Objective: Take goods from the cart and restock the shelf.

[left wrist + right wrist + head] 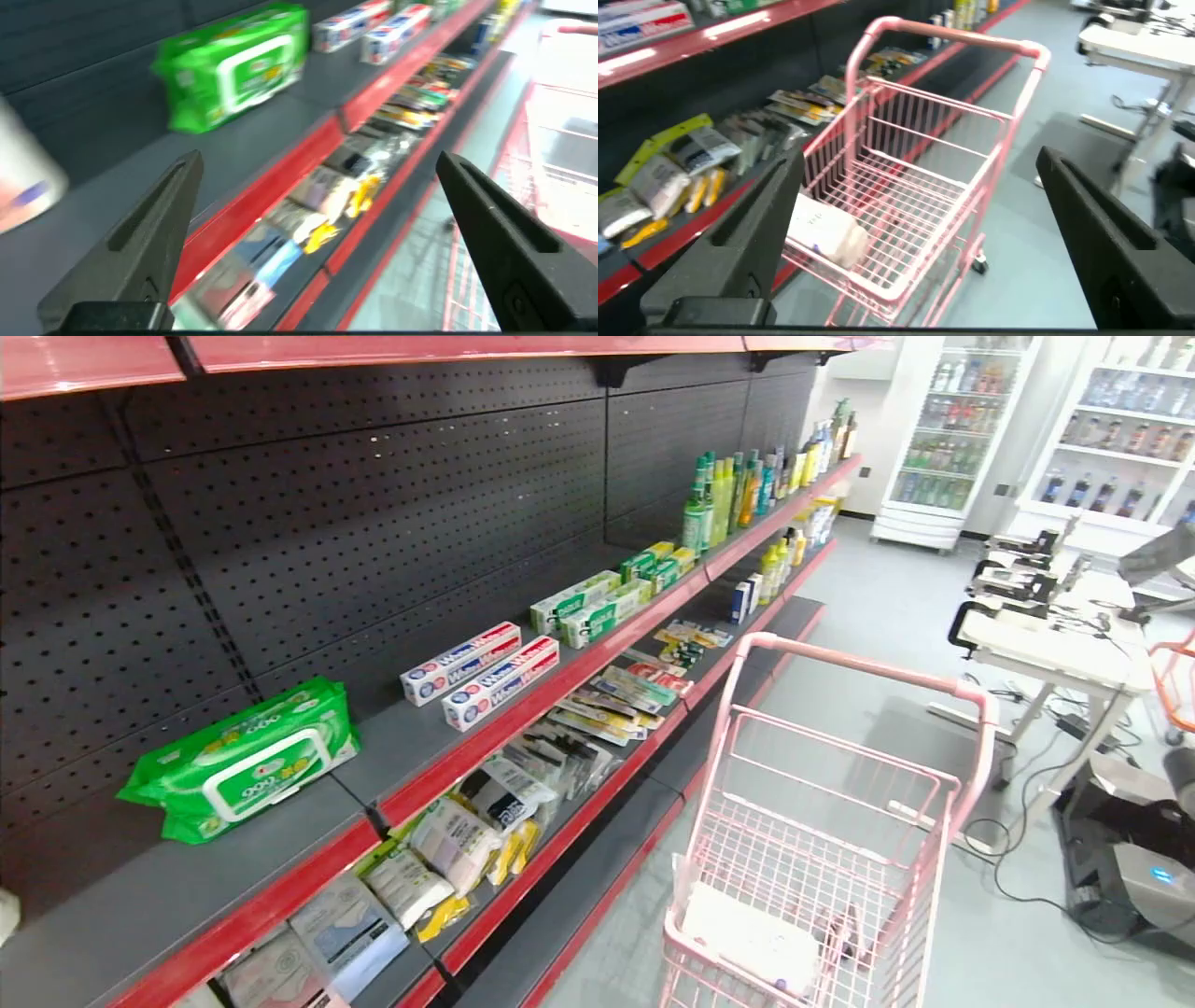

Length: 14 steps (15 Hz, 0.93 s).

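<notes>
Plainly, both hands are empty. The right gripper [920,159] points nearly level with its jaws spread wide toward the cart [948,37], and must still move in and tilt down to reach the white pack [827,233], which lies flat ahead of it in a corner of the basket. The pack's long axis seems to run across the basket, along the end wall, though that is hard to fix. The left gripper [318,163], equally wide, hovers over the shelf [234,149]. Beyond its fingertips the green wipes pack [234,65] lies roughly along the board, with bare space nearer the gripper, likely for the next item.
</notes>
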Tool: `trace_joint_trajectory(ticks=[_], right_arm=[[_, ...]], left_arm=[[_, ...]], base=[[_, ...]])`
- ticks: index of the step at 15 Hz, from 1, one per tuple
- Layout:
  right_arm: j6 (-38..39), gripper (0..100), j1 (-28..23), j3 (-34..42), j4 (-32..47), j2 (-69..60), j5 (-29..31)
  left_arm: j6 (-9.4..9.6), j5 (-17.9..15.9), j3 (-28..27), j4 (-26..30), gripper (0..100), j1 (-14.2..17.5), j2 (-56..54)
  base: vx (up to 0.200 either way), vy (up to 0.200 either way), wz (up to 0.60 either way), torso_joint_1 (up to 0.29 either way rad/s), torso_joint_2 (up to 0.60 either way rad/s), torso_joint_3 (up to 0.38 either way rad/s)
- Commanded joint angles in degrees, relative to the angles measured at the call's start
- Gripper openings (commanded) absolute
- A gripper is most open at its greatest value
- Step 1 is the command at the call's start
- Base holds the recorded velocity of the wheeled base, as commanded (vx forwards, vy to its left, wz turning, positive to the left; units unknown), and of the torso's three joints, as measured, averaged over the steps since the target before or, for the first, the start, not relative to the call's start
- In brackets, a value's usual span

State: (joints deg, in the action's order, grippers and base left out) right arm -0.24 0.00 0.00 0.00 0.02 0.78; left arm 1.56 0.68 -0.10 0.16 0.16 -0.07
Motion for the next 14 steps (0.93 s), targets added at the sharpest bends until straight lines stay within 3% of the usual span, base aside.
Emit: trace_joint_trajectory(ticks=[1, 11, 12, 13, 14], right_arm=[[-0.02, 100, 0.0, 0.0, 0.0, 0.06, 0.01], [0.86, 100, 0.26, -0.44, 0.0, 4.11, -0.6], [-0.55, 100, -0.09, -14.94, 0.09, 16.59, 0.63], [2.88, 100, -1.05, -27.6, 0.0, 28.28, 3.09], [3.14, 100, -0.35, -34.98, 0.79, 34.52, 2.74]], left_arm=[[0.02, 0.02, 0.01, 0.02, 100, 0.02, 0.07], [0.02, 0.02, 0.01, 0.02, 100, 0.02, 0.07], [-0.07, 0.02, 0.01, -0.07, 100, 0.02, 0.07], [-0.77, 0.02, 0.01, -0.07, 100, 0.02, 0.07], [-1.03, 0.02, 0.1, -0.16, 100, 0.02, 0.07]], base=[[0.0, 0.0, -0.6, -0.002, 0.0, -0.002], [0.0, 0.0, 0.0, 0.0, 0.0, 0.0], [0.0, 0.0, 0.0, 0.0, 0.0, 0.0], [0.0, 0.0, 0.0, 0.0, 0.0, 0.0], [0.0, 0.0, 0.0, 0.0, 0.0, 0.0]])
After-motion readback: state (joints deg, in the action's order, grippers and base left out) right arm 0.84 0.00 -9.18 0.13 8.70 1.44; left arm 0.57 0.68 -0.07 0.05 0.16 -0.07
